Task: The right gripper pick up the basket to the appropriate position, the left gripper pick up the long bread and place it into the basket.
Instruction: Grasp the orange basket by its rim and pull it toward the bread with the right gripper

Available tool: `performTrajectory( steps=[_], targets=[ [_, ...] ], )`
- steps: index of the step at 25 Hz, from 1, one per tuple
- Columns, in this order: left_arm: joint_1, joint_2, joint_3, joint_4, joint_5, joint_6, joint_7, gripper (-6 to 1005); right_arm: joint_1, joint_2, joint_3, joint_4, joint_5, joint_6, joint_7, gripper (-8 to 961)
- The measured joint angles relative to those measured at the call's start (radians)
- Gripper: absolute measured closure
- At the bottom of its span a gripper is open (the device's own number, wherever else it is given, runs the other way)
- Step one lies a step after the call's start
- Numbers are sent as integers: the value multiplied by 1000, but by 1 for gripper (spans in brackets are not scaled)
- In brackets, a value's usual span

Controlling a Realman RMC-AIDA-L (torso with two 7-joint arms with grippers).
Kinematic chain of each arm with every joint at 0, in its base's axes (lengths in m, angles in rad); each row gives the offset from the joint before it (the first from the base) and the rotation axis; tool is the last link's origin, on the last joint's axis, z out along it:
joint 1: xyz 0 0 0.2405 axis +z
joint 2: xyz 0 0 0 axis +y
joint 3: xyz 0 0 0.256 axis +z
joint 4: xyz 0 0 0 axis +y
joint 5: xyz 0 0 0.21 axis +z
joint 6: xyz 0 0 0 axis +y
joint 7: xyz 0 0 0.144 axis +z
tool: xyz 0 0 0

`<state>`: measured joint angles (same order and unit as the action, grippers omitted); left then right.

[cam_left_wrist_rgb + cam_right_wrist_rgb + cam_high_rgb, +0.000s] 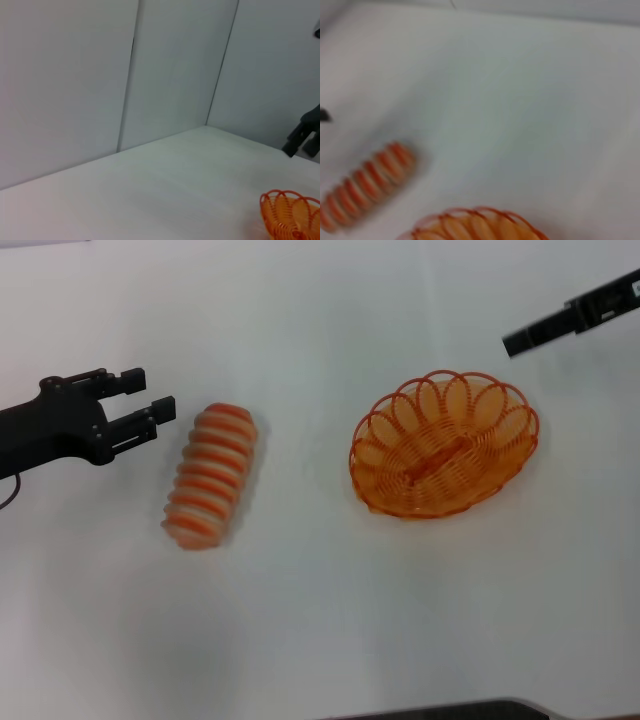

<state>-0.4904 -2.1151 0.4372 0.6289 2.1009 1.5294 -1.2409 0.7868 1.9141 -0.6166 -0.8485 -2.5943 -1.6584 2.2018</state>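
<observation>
Long bread (210, 476) — left gripper (140, 405) beside, fingers (152, 410) apart.

One long bread (211, 476), one basket (444, 445) and two tools: left (148, 400) and right (516, 340).

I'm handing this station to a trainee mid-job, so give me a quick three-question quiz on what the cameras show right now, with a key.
1. True or false: the long bread already lies inside the basket.
2. Which gripper is nearer the long bread? A) the left gripper B) the right gripper
3. Fill in: the basket holds ____.

Key:
1. False. The bread lies on the white table, apart from the basket and on its left in the head view.
2. A. The left gripper is open just beside the bread's far end; the right gripper is above the table past the basket's far right rim, touching nothing.
3. Nothing.
</observation>
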Motion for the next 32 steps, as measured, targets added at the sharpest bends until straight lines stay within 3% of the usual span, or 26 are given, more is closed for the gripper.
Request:
performTrajectory(
  steps=[6, 10, 22, 32],
  targets=[
    [-2, -2, 0, 0, -12, 6, 1, 436, 33, 26, -82, 55, -121, 75, 44, 285],
    [-1, -2, 0, 0, -13, 9, 6, 436, 29, 29, -129, 89, -122, 136, 64, 286],
    [-5, -4, 0, 0, -40, 38, 10, 435, 35, 38, -137, 199, -122, 245, 68, 289],
    [-15, -8, 0, -1, -40, 44, 11, 436, 34, 40, -134, 217, -114, 243, 57, 719]
  ],
)
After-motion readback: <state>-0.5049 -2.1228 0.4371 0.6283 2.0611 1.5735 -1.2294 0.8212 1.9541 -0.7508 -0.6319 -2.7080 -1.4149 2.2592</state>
